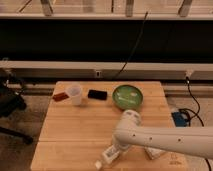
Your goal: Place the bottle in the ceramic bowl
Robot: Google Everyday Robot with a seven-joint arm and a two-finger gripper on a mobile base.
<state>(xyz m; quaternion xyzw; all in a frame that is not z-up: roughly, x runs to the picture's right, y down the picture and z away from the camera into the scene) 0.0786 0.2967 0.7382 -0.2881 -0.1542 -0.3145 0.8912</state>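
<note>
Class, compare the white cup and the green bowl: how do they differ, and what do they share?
The cup is translucent white; the bowl glossy green. The cup is tall and narrow; the bowl wide and shallow. Both stand upright at the far side of the table, away from the gripper at the near edge.

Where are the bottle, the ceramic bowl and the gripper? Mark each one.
bottle (100,162): camera view, on its white cap end.
ceramic bowl (128,97): camera view, on its bare green inside.
gripper (112,154): camera view, on its tip, down at the bottle, nearer the camera than the bowl.
</note>
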